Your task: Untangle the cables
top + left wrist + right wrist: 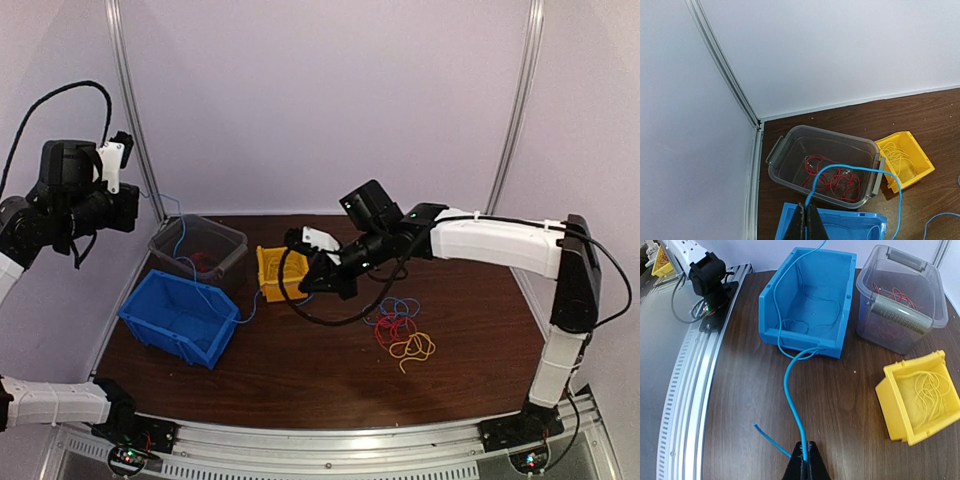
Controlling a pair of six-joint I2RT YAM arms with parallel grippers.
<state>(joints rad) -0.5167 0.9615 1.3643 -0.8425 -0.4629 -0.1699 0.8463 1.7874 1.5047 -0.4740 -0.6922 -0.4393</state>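
Inside blue bin (846, 300), blue cable (786, 385) barely shows.

Cables (402, 332): red, blue and yellow tangle on the table (300, 370). One blue cable (786, 385) hangs over the blue bin (846, 315).

Three containers stand on the surface (300, 375): one blue bin (165, 328), one clear open tub (228, 252) and one yellow bin (268, 272). There are two robot arms, the left arm (62, 195) and the right arm (500, 246). One long blue cable (792, 415) is held up apart from the rest. The loose heap (400, 332) shows three colours: red, blue and yellow-orange. Its strands are too tangled to count.
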